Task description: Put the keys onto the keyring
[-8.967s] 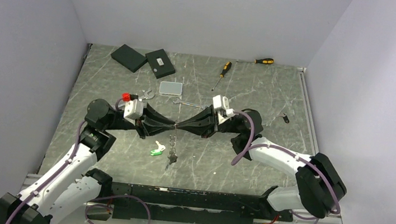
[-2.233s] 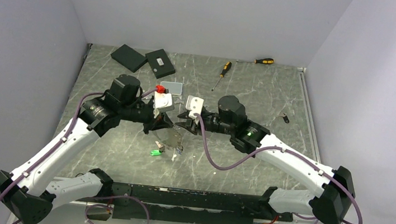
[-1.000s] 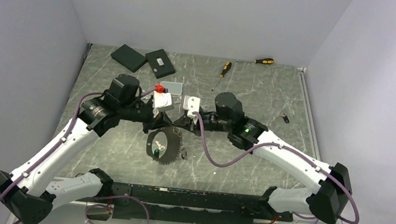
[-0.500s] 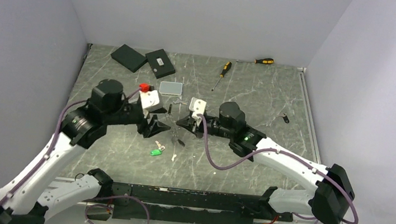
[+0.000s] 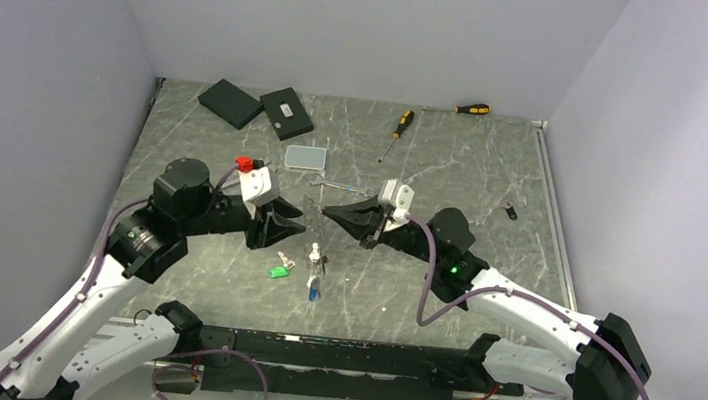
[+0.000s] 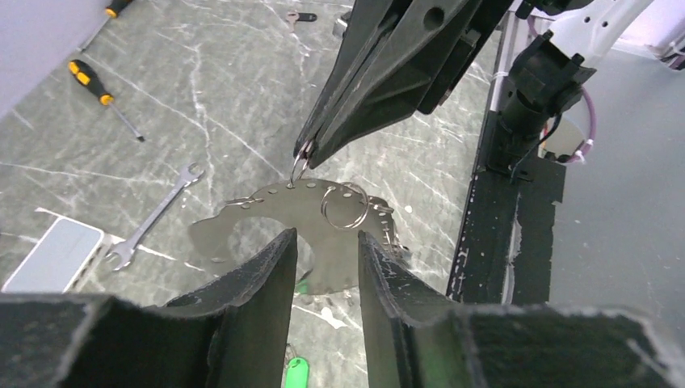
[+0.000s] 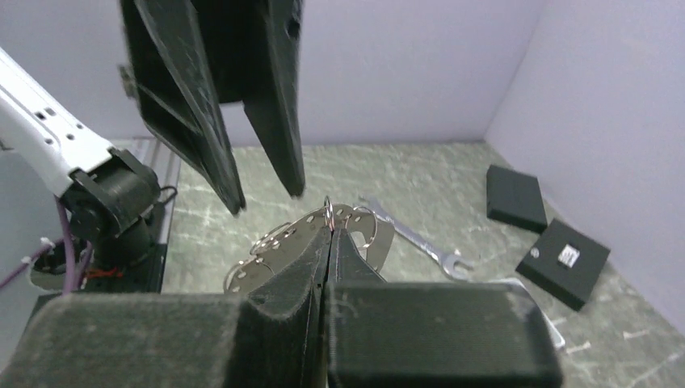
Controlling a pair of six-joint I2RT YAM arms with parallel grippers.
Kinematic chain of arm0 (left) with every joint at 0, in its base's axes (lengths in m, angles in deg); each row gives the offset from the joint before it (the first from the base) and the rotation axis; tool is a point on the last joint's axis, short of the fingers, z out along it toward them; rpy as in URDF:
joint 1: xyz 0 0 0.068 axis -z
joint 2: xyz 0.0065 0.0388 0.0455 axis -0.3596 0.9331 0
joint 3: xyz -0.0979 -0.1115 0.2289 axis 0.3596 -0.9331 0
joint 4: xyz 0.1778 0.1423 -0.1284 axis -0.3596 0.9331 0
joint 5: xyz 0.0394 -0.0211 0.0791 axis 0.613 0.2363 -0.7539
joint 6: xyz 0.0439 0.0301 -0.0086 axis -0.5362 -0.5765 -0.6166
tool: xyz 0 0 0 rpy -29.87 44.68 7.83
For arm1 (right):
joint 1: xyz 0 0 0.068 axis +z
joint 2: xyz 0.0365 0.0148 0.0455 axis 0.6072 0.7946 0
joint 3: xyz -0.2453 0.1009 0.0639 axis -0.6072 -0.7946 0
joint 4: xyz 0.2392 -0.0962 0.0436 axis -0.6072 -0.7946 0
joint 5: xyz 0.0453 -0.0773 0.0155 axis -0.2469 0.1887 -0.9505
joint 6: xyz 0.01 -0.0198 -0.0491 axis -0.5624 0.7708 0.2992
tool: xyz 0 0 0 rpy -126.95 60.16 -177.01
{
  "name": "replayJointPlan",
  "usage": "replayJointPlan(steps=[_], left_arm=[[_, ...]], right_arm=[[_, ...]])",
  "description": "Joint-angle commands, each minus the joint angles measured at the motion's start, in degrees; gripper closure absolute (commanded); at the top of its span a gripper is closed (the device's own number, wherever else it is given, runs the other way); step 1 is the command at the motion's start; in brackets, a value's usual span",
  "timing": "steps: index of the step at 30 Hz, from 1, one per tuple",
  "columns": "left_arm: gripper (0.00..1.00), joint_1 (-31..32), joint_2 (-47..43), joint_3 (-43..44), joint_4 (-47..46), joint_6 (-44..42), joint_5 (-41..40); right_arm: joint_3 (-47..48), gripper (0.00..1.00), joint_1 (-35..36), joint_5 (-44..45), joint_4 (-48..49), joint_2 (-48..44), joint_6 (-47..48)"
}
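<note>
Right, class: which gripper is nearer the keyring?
Right. The right gripper is shut on a small ring at the top edge of the keyring, holding it up. The left gripper is open and faces it from the opposite side, not touching.

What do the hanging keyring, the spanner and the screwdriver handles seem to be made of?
Keyring: thin sheet metal, likely steel; dull grey sheen, punched holes. Spanner: bright polished metal, probably steel; pale silver shine. Screwdriver handles: plastic or rubber, can't tell which; matte yellow and black.
</note>
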Motion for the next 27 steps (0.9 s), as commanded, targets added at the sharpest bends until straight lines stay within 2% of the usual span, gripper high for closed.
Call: replayJointPlan(steps=[1, 7, 12, 16, 24, 27], left_arm=[[0.63, 0.1, 0.9, -0.5, -6.8, 2.5, 5.7], [0.65, 0.1, 0.9, -1.4, -9.8, -0.6, 10.7], [0.69, 0.2, -1.2, -3.4, -14.1, -0.1, 10.4], [0.68, 0.1, -0.8, -3.5, -14.2, 0.2, 9.5], [0.66, 0.2, -0.6, -6.1, -20.8, 3.4, 10.7], [0.67, 0.2, 0.2, -5.9, -21.6, 4.1, 11.9]], right_arm=[[-0.1, 1.00, -0.4, -3.4, 10.7, -2.1, -2.8], [-0.7, 1.00, -0.9, -7.1, 12.6, -2.9, -6.1], [-0.9, 1.00, -1.8, -10.7, 15.9, -2.3, -9.5], [-0.6, 1.00, -2.1, -13.7, 18.4, -1.2, -11.8], [1.1, 1.00, -2.2, -17.3, 30.8, 6.3, -21.2], [1.9, 1.00, -2.2, -17.7, 31.5, 8.1, -21.1]])
